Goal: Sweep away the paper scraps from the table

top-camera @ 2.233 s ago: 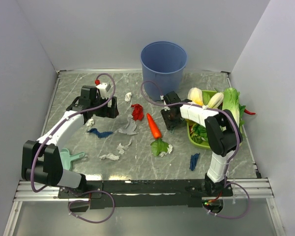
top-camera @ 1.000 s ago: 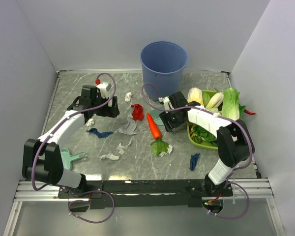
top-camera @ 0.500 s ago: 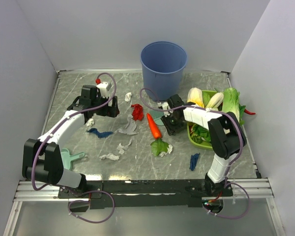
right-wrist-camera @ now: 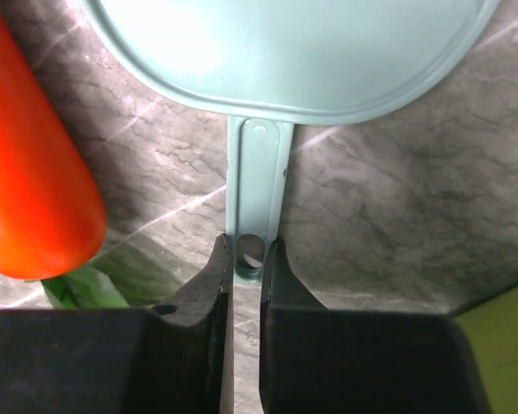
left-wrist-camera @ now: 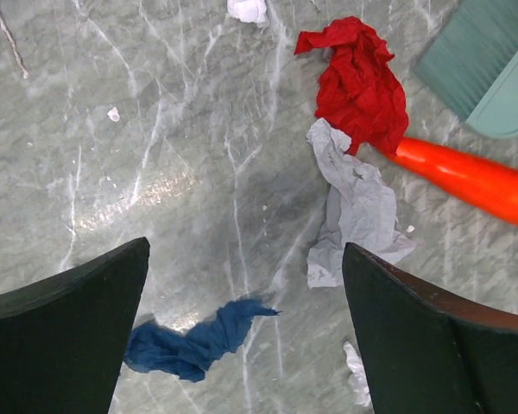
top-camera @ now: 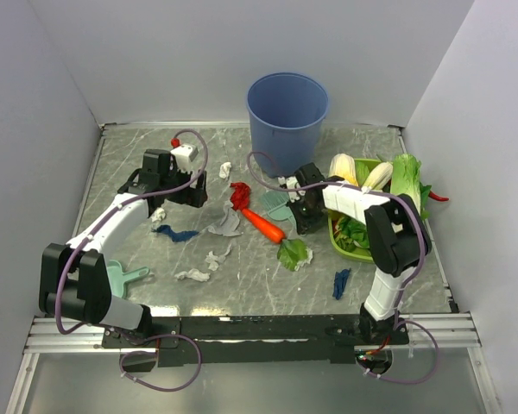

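The right arm (top-camera: 354, 200) has its jaws clenched on the thin handle of the teal plastic brush (right-wrist-camera: 272, 78). The brush head lies flat on the grey-green marble worktop (top-camera: 242, 293), probably so it can push litter along. A smooth orange carrot (top-camera: 263, 222) lies just beside the brush. The left arm (top-camera: 112, 220) hangs with jaws spread wide and empty above the crumpled paper scraps (left-wrist-camera: 358, 82), red, pale grey and dark blue, all loose on the worktop. The tall blue plastic bucket (top-camera: 287, 121) looks empty, though its floor is partly hidden. The green tray (top-camera: 337, 246) holds corn and leafy greens.
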Robot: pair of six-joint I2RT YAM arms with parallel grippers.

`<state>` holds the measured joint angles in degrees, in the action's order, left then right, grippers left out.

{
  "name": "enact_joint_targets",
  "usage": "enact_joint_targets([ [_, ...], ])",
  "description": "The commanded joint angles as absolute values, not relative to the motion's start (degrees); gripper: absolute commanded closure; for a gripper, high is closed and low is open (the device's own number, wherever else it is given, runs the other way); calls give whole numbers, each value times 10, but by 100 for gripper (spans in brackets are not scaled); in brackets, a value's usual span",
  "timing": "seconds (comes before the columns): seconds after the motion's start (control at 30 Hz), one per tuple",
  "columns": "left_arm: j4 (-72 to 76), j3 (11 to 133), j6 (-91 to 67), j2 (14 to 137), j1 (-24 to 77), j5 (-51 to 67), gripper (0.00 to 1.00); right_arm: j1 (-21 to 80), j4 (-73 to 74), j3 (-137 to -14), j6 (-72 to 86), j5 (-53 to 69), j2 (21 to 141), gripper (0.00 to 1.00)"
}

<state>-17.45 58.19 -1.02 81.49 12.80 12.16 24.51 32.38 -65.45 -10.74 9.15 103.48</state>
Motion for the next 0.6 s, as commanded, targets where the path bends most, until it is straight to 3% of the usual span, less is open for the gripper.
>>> enact_joint_targets([
  [0.0,-174,600,39,797,134,131,3,227,347,-678,-114,111,995,100],
  [0.27,-189,600,166,758,195,207,1,233,429,-682,-133,176,876,100],
  [0.43,-112,542,277,681,245,236,2,240,446,-681,-153,201,825,100],
  [0.57,-42,484,370,604,307,241,3,242,497,-746,-199,293,816,100],
])
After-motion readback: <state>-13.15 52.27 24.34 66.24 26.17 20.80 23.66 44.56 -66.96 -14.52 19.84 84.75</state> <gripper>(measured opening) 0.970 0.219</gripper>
